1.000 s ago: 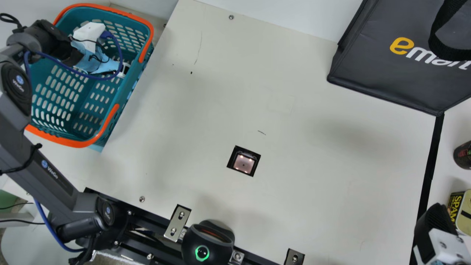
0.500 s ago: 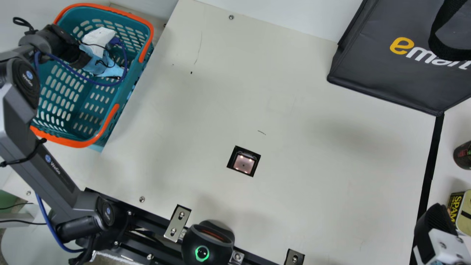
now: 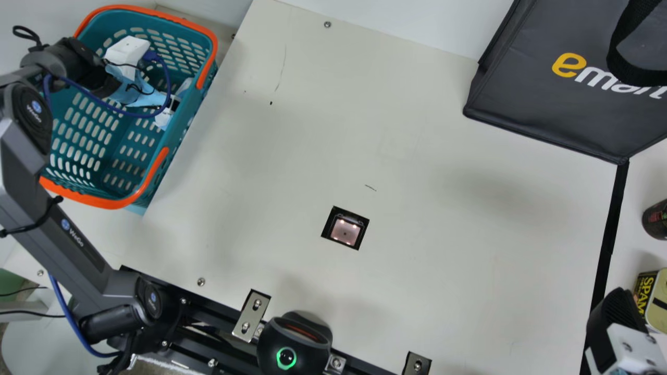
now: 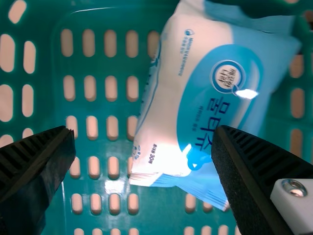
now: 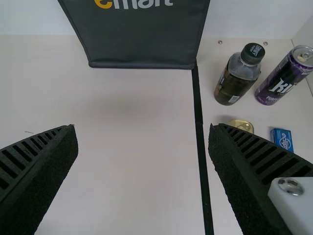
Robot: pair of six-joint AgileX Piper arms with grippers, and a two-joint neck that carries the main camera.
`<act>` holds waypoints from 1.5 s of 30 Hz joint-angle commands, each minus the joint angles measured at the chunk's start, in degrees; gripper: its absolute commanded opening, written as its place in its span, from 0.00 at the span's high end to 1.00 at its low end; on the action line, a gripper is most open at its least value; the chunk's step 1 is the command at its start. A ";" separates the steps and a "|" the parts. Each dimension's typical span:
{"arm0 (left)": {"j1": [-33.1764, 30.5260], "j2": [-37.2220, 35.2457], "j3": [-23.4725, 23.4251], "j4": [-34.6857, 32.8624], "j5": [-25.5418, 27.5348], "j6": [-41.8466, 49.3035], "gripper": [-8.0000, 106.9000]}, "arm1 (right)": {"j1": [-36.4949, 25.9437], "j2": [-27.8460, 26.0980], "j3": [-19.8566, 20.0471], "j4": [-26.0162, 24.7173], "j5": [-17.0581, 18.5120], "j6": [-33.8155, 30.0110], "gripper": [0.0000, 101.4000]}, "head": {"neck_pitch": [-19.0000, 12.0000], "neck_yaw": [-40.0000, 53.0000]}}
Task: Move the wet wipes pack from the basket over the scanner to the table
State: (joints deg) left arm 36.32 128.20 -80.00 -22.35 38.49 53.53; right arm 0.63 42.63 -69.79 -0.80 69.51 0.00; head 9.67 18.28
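Main view: left gripper [image 3: 136, 92] at basket [image 3: 119, 202]; right gripper [image 3: 616, 312] by black strip [image 3: 607, 250] on bench [image 3: 443, 271].
Left wrist view: left gripper [image 4: 145, 129] open; wet wipes pack [image 4: 195, 98] inside basket, partly behind one finger, contact unclear. Right wrist view: right gripper [image 5: 142, 127] open, nothing between fingers.

I am seeing the wet wipes pack [image 4: 195, 98], plump, glossy, white and blue, resting inside my teal, orange-rimmed basket [image 3: 94, 199], its printed face turning toward my left wrist camera. My scanner [image 3: 345, 232] is glowing pinkish within the cream table [image 3: 443, 208].
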 commanded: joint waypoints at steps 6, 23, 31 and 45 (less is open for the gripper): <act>-0.06 -2.13 0.84 -3.37 3.22 5.70 0.15 | 0.00 0.00 0.00 0.00 0.00 0.00 0.06 | -1.75 0.14; -4.15 1.77 0.83 -0.91 0.43 8.98 0.15 | 0.00 0.00 0.00 0.00 0.06 0.00 0.06 | -1.75 0.14; -5.40 3.99 0.10 0.44 -1.58 8.20 0.15 | 0.00 0.00 0.00 0.00 0.06 0.00 0.06 | -1.75 0.14; -6.85 0.65 3.90 1.77 -7.41 -2.25 0.84 | 0.00 0.00 0.00 0.00 0.06 0.00 0.06 | -1.75 0.14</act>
State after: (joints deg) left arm 29.55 130.06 -77.17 -20.96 31.85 54.15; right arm 0.63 42.63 -69.79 -0.80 69.57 0.00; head 9.58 18.28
